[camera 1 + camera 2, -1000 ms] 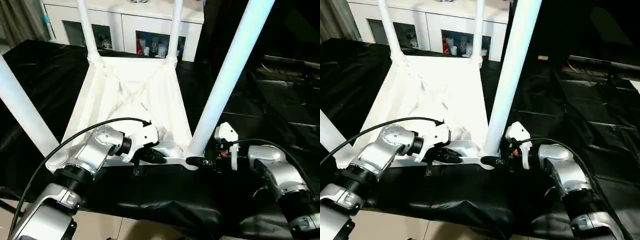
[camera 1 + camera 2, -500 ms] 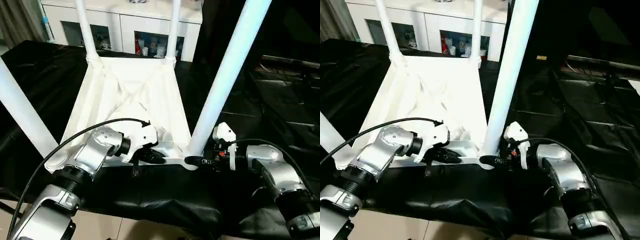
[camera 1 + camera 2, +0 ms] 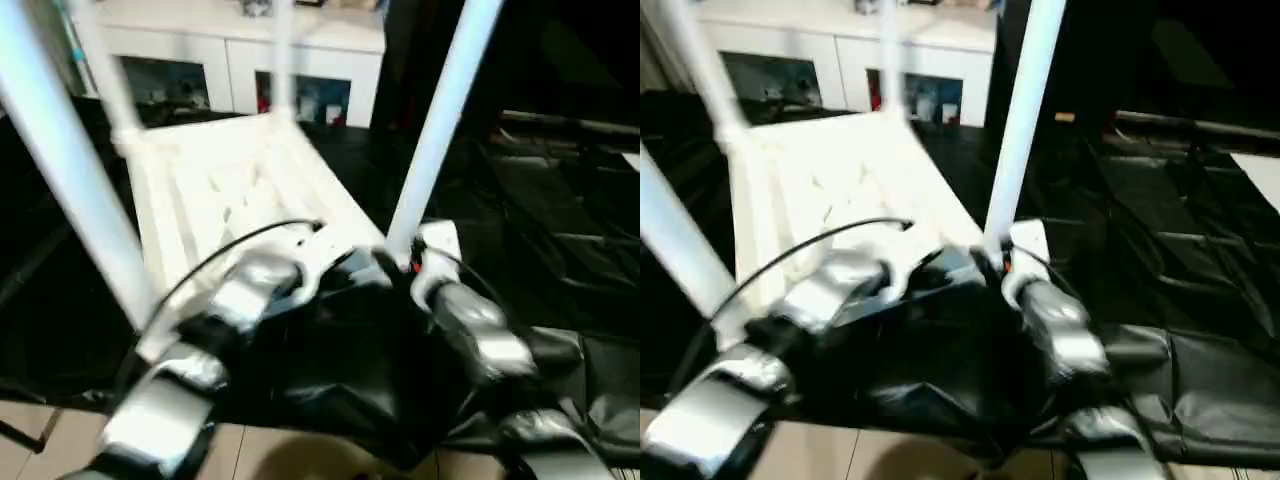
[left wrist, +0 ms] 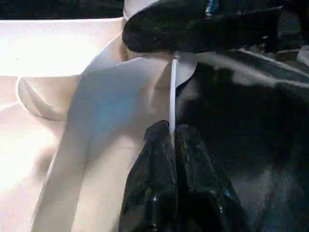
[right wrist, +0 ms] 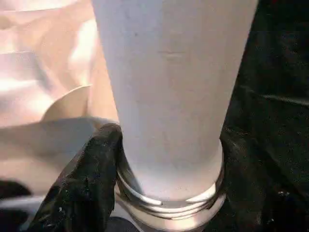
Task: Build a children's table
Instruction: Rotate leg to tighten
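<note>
**Op:** I've got the children's table (image 3: pixel 215 185) upside down on the black-draped table (image 3: pixel 560 230), all four legs standing up from their sockets.

**Spotter:** Pincers?

**Op:** Left pincer (image 4: pixel 172 145) is pinched narrow on the thin near rim (image 4: pixel 173 96) of the top. Right pincer (image 5: pixel 101 159): one black finger lies against the near right leg (image 5: pixel 174 87) just above its socket (image 5: pixel 169 203); I can't see the other finger, so it's probably gripping the leg, though I can't tell for sure.

**Spotter:** How should the step be done?

**Op:** I'd clamp the rim firmly, turn the leg about its own axis to screw it in, and avoid side pull that would tip the top.
</note>
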You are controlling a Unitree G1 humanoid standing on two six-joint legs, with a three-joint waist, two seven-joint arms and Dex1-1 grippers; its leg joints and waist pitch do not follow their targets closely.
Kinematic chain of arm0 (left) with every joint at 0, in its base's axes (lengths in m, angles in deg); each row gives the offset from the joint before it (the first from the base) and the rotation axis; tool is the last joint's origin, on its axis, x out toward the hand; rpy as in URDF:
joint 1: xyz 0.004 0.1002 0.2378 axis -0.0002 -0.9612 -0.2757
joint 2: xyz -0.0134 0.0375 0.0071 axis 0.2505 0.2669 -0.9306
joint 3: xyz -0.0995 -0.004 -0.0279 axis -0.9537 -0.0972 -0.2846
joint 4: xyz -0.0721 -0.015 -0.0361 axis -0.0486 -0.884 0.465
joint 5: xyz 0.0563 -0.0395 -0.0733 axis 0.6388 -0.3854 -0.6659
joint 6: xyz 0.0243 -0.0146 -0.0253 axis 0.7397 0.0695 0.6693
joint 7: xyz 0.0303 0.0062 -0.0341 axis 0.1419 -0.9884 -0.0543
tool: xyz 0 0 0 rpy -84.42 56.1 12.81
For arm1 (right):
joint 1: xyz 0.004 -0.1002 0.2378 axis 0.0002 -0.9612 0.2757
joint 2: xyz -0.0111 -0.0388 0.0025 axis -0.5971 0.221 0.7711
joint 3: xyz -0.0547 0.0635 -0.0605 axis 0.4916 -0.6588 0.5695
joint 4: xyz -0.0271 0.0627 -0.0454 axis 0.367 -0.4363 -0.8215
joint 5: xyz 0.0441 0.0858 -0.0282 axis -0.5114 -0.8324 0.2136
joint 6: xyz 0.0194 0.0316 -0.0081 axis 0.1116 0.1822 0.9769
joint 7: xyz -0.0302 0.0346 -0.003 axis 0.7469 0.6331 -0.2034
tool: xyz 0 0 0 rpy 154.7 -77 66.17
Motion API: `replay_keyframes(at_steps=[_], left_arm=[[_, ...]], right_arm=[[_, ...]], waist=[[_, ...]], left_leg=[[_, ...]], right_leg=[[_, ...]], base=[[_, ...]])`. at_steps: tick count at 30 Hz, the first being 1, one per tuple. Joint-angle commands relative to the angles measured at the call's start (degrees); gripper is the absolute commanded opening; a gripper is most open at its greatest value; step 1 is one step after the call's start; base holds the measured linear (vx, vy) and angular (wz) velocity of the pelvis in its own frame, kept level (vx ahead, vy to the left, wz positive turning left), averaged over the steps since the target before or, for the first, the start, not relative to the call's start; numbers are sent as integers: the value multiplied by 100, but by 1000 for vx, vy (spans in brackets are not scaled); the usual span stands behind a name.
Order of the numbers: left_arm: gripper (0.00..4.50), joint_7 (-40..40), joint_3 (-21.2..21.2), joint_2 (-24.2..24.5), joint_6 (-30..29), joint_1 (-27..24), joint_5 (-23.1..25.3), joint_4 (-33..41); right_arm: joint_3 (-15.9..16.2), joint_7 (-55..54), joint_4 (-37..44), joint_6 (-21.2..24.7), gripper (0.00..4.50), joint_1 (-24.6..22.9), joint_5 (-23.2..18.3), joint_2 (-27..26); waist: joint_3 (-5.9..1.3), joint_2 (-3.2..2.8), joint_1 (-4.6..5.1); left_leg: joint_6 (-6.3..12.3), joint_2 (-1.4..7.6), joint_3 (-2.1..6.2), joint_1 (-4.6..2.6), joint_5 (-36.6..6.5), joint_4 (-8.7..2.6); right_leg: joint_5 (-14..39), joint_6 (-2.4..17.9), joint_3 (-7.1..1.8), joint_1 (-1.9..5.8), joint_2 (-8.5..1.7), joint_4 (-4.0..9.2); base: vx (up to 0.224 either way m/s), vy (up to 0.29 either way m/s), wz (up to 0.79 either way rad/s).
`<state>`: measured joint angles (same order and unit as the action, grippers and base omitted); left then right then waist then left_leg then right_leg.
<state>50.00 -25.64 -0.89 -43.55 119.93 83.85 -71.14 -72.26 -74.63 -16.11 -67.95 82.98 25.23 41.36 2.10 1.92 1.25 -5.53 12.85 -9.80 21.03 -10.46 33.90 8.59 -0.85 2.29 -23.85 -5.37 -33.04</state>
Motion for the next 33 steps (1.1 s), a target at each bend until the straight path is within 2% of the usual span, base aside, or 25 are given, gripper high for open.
replay_keyframes(at_steps=[1,3,5,6,8,10,13,14,15,17,18,19,20,22,25,26,27,29,30,33], left_arm=[[0,-327,0,-14,-11,20,145,-327],[0,-309,-9,-9,38,58,183,-396],[0,-221,1,50,81,59,214,-381],[0,-212,3,57,84,58,215,-378],[0,-61,46,170,224,52,205,-359],[0,121,77,283,270,9,191,-263],[0,486,139,471,448,-93,178,-50],[0,486,139,471,448,-93,178,-50],[0,768,168,599,466,-182,130,173],[0,1132,217,729,617,-289,56,424],[0,1423,257,833,568,-386,-18,648],[0,1546,282,874,583,-420,-43,721],[0,1762,315,921,742,-469,-109,801],[0,2219,366,1027,691,-584,-282,1041],[0,2931,498,1206,759,-758,-527,1392],[0,3005,509,1225,711,-783,-564,1445],[0,3076,509,1243,600,-815,-602,1515],[0,3068,498,1230,605,-819,-591,1519],[0,3094,498,1238,582,-835,-582,1561],[0,3121,496,1251,553,-857,-576,1622]], right_arm=[[141,-45,-204,56,267,33,223,-104],[117,74,-230,-86,267,99,175,-181],[145,395,-141,-260,323,107,87,-191],[148,417,-128,-275,337,105,83,-186],[169,643,81,-416,359,77,14,-56],[134,992,297,-290,371,53,-134,155],[271,1780,633,31,401,-43,-201,610],[271,1780,633,31,401,-43,-201,610],[471,2467,857,144,410,-172,-162,1038],[640,3156,1024,96,410,-311,-113,1434],[733,3612,1143,99,410,-406,-129,1682],[758,3731,1170,144,410,-428,-133,1760],[786,3870,1189,168,410,-446,-136,1831],[885,4248,1270,185,410,-504,-171,1985],[1017,4597,1386,194,410,-553,-206,2108],[1032,4635,1421,216,410,-562,-227,2112],[1052,4693,1496,276,410,-581,-274,2119],[1056,4725,1578,326,410,-608,-331,2113],[1062,4788,1656,388,410,-634,-399,2124],[1082,4895,1763,469,410,-672,-480,2150]], waist=[[-318,59,8],[-312,38,-7],[-314,57,-2],[-312,52,-10],[-312,61,12],[-306,67,14],[-302,77,4],[-299,71,-2],[-301,92,-18],[-310,92,-57],[-313,101,-91],[-308,105,-82],[-308,107,-72],[-326,105,-68],[-344,95,-86],[-347,99,-86],[-348,77,-118],[-348,62,-163],[-350,81,-176],[-342,94,-207]], left_leg=[[100,-108,-59,-28,-2101,-420],[131,-95,-62,-12,-2018,-435],[166,-91,-64,-3,-2033,-435],[183,-86,-67,-10,-2038,-433],[203,-88,-59,29,-2000,-444],[217,-87,-56,41,-1977,-450],[273,-79,-54,36,-1962,-449],[277,-70,-51,27,-1960,-452],[293,-55,-58,19,-1909,-449],[358,-30,-87,-10,-1811,-428],[444,-19,-100,0,-1731,-419],[468,-23,-103,18,-1693,-422],[469,-30,-101,40,-1635,-426],[463,-31,-90,52,-1497,-420],[517,0,-99,12,-1299,-406],[542,-4,-106,15,-1219,-397],[579,6,-122,-24,-1122,-392],[638,14,-138,-46,-1001,-388],[659,13,-146,-47,-950,-383],[647,8,-145,-34,-977,-389]], right_leg=[[2861,670,-12,189,-76,507],[2678,733,-26,194,-84,489],[2630,783,-24,203,-88,478],[2622,805,-25,198,-93,478],[2604,804,-23,231,-95,470],[2652,756,-18,239,-90,468],[2754,722,-23,240,-102,483],[2723,754,-26,236,-100,482],[2585,836,-36,232,-104,474],[2193,1030,-66,225,-108,436],[1930,1176,-78,251,-110,394],[1883,1204,-79,253,-107,387],[1869,1213,-73,263,-105,374],[1763,1241,-69,285,-114,347],[1390,1387,-86,275,-120,295],[1258,1431,-90,279,-114,282],[995,1532,-98,257,-100,252],[702,1622,-102,260,-96,222],[604,1652,-106,273,-97,204],[752,1581,-106,301,-114,210]], base=[[0,0,0],[0,0,0],[0,0,0],[0,0,0],[0,0,0],[0,0,0],[0,0,0],[0,0,0],[0,0,0],[0,0,0],[0,0,0],[0,0,0],[0,0,0],[0,0,0],[0,0,0],[0,0,0],[53,9,2],[0,0,0],[0,0,0],[0,0,0]])
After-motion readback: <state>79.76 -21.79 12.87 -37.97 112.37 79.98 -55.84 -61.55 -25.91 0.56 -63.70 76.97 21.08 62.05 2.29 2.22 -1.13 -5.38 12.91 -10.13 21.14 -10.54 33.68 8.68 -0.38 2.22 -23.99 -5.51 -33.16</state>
